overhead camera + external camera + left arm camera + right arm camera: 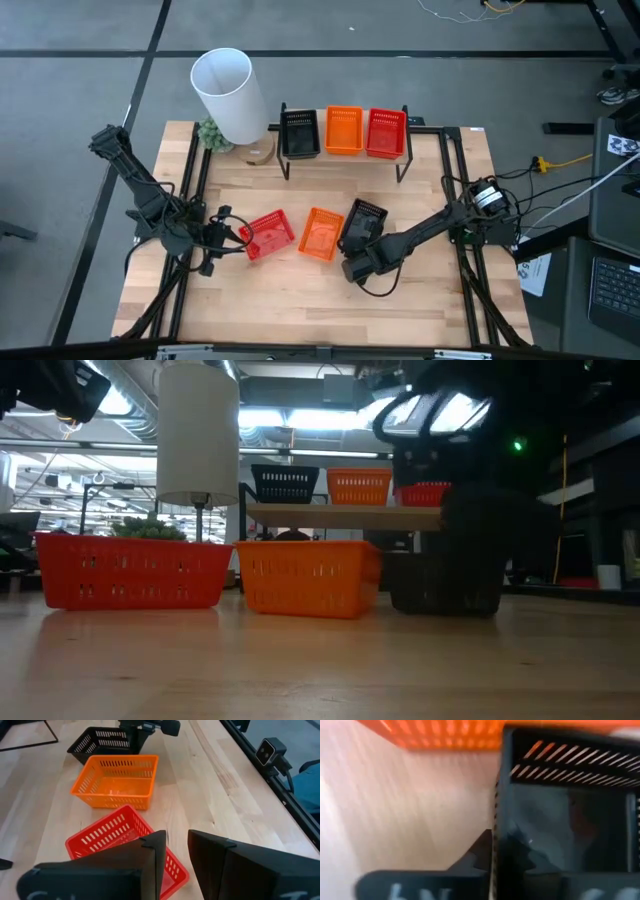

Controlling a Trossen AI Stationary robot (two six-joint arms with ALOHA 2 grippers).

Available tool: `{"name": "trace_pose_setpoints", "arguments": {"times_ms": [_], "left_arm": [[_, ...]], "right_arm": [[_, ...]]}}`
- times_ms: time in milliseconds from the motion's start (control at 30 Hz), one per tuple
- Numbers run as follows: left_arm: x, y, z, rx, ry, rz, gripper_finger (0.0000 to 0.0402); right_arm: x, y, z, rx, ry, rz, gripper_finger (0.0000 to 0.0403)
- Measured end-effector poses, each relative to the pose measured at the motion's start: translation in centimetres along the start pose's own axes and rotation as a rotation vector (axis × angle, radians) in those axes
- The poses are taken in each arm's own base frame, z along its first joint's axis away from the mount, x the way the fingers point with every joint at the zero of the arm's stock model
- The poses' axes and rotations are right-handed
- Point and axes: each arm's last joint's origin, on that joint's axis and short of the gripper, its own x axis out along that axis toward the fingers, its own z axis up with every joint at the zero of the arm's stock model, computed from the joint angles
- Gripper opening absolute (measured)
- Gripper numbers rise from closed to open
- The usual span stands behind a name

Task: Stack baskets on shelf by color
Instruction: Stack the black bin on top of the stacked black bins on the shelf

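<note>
While three baskets already sit on the shelf (345,157) at the tabletop's far edge, three remain mid-table: red basket (268,235), orange basket (320,233), black basket (362,224).

Right gripper (357,262): at the black basket's near wall, one finger seemingly inside; nearly closed on the wall. Advice: pinch the wall squarely, lift level, clear the orange basket beside it.

Left gripper (176,852): spread, over the red basket's corner.

Low view alone shows the shelf's height; high and low views both show the colour order.

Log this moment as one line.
shelf: black, orange, red baskets | right gripper: at loose black basket | left gripper: open, beside loose red basket
</note>
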Motion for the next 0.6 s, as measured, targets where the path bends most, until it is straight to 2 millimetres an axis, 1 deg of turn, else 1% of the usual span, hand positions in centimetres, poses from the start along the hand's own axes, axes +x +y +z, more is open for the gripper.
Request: {"name": "trace_pose_setpoints", "arguments": {"times_ms": [33, 133, 267, 367, 467, 533, 600], "left_arm": [[0.0, 0.0, 0.0, 0.000, 0.000, 0.000, 0.0074], [0.1, -0.1, 0.0, -0.008, -0.013, -0.004, 0.0074], [0.9, -0.4, -0.9, 0.007, -0.068, -0.055, 0.0074], [1.5, -0.6, -2.1, 0.007, -0.095, -0.087, 0.0074], [2.0, -0.5, -3.2, 0.000, -0.104, -0.088, 0.0074], [2.1, -0.5, -3.6, -0.005, -0.122, -0.091, 0.0074], [2.2, -0.5, -3.6, 0.001, -0.144, -0.092, 0.0074]], "right_arm": [[-0.2, 0.2, 0.1, 0.001, -0.007, 0.007, 0.0014], [-1.2, 0.7, 0.3, 0.012, 0.000, 0.005, 0.0005], [-3.6, 1.7, 0.9, 0.046, 0.017, -0.006, 0.0002], [-6.4, 2.7, 1.8, 0.051, -0.021, -0.016, 0.0002], [-9.8, 3.3, 2.8, 0.024, -0.067, -0.046, 0.0001], [-12.1, 3.5, 3.5, 0.012, -0.136, -0.073, 0.0001], [-14.4, 3.4, 4.2, -0.015, -0.225, -0.135, 0.0001]]}}
